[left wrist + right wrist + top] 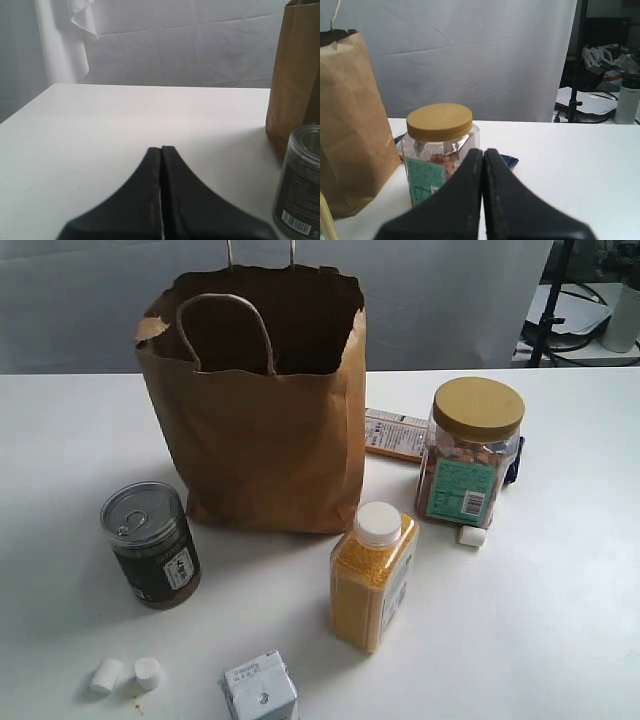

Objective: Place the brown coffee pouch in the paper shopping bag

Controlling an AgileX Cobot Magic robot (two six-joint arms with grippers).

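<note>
No wording is legible, even on the green label (424,176) of the jar (440,131) just beyond the right gripper's (483,151) jaws.

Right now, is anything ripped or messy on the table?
Yes. The paper shopping bag has a ragged, torn rim, with a flap bent over at its left corner in the exterior view. The bag itself stands upright.

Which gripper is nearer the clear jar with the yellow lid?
Right. The right gripper points at the jar, which is just ahead of it. The left gripper faces empty table, with the paper bag and dark can off to its right; the jar is out of its view.
</note>
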